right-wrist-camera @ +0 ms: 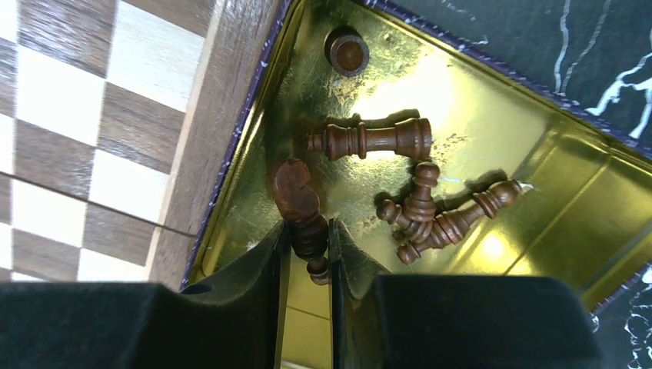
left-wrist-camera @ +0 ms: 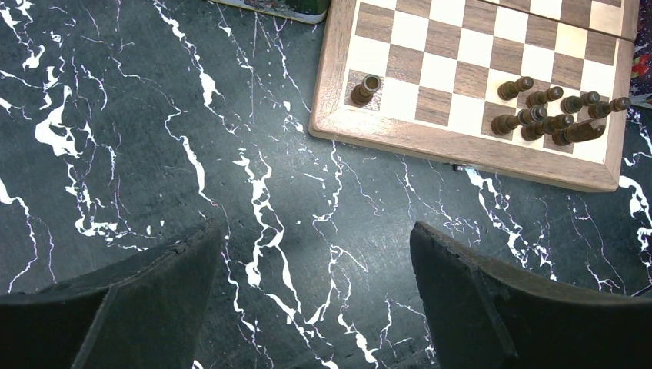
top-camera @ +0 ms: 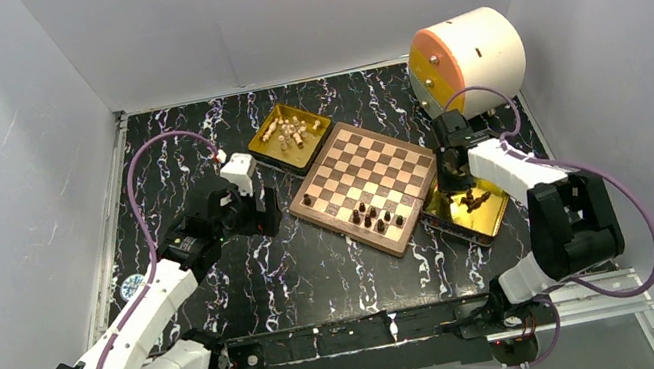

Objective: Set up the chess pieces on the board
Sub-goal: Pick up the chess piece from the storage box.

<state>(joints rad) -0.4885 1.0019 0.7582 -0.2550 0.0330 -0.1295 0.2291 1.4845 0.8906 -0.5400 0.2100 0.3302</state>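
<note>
The board [top-camera: 332, 139] lies tilted mid-table. Several dark chess pieces [top-camera: 378, 218] cluster near its front corner, also in the left wrist view [left-wrist-camera: 550, 115]. One dark piece [left-wrist-camera: 365, 88] stands alone on a corner square. My right gripper [right-wrist-camera: 309, 231] reaches into the gold tray [right-wrist-camera: 500, 115] and is shut on a dark knight-like piece [right-wrist-camera: 296, 196]. Other dark pieces [right-wrist-camera: 369, 138] lie loose beside it. My left gripper [left-wrist-camera: 317, 231] hangs open over bare tabletop, short of the board's edge [left-wrist-camera: 461, 146]. Pale pieces [top-camera: 291, 132] fill a second gold tray.
A white and orange drum [top-camera: 467, 53] stands at the back right, behind the right arm. The right gold tray [top-camera: 498, 211] touches the board's right edge. The pale pieces' tray [top-camera: 269, 154] sits off the board's back-left edge. White walls close in the table.
</note>
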